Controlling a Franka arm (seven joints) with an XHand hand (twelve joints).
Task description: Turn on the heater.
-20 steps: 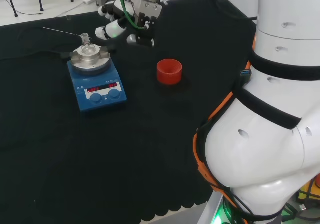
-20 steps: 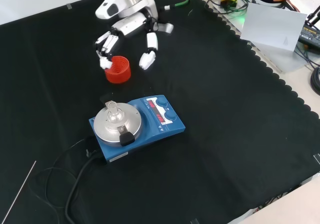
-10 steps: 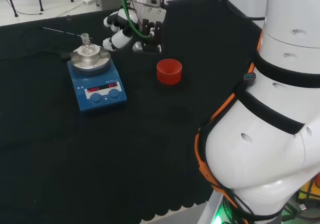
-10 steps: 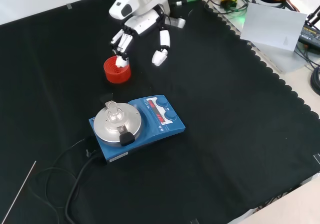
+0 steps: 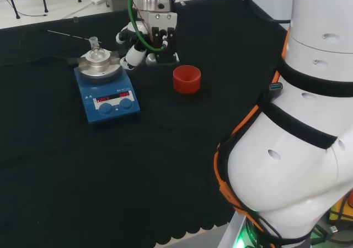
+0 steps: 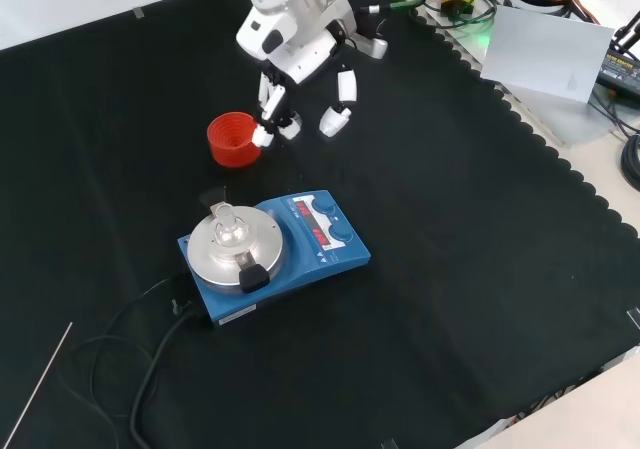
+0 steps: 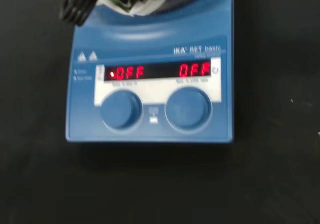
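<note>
The heater (image 5: 107, 96) is a blue hotplate with a round silver plate, two blue knobs and red lit displays. It lies left of middle in the head view, and mid-cloth as the heater (image 6: 310, 244) in the front view. A small glass flask (image 6: 228, 225) stands on its plate. The hand (image 6: 298, 54) hangs above the cloth beyond the heater, open, fingers (image 6: 338, 119) pointing down and holding nothing. In the head view the hand (image 5: 150, 35) is just right of the plate. The wrist view looks down on the heater's front panel (image 7: 150, 126) and both knobs (image 7: 121, 110).
A red ribbed ring (image 6: 233, 139) stands beside the fingers, beyond the heater in the front view. A black cable (image 6: 150, 369) and a thin rod (image 6: 40, 384) lie at the lower left. The arm's white links (image 5: 298, 121) take up the head view's right.
The hand has moved rightwards in the front view, across the red ring. The heater and flask have not moved.
</note>
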